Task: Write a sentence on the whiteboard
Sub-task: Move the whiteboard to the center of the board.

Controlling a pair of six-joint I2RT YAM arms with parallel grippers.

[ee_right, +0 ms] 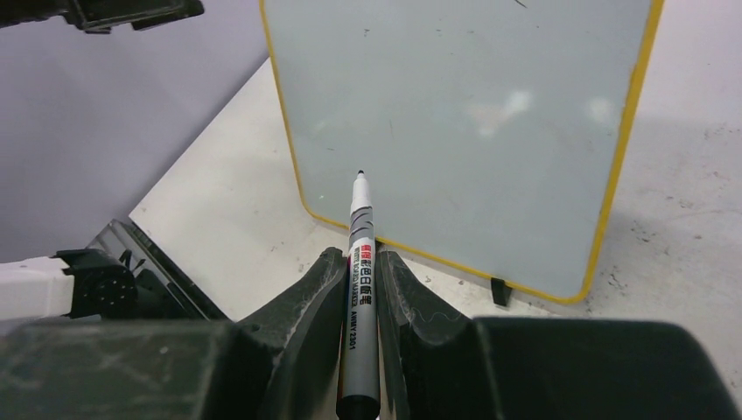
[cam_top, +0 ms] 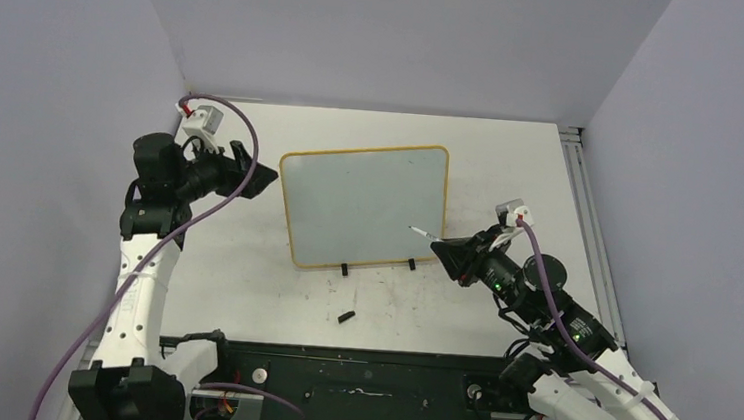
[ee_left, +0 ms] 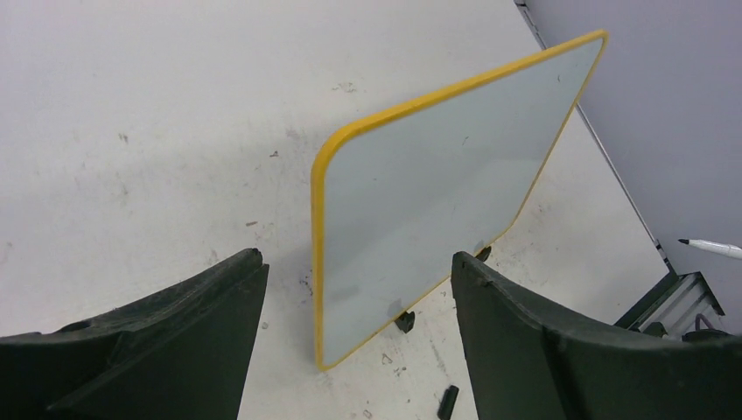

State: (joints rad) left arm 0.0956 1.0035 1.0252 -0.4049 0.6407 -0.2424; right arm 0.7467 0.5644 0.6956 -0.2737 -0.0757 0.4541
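Top external: glossy, round-cornered whiteboard (cam_top: 363, 209), yellow-framed, upright on matte scuffed tabletop (cam_top: 241, 290).
Right jaws pinch slim grey marker (ee_right: 361, 262), tip at board; left jaws gape empty.

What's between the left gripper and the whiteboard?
Nothing but bare, scuffed tabletop lies between the open left gripper and the whiteboard. The left wrist view shows it best.

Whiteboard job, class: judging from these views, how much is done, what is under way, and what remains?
Done: the right tool is shut on an uncapped marker; a small black piece, likely its cap, lies on the table. In hand: the marker tip points at the whiteboard, contact unclear; the left tool hangs open beside it. Left: the board is blank, so the whole sentence.
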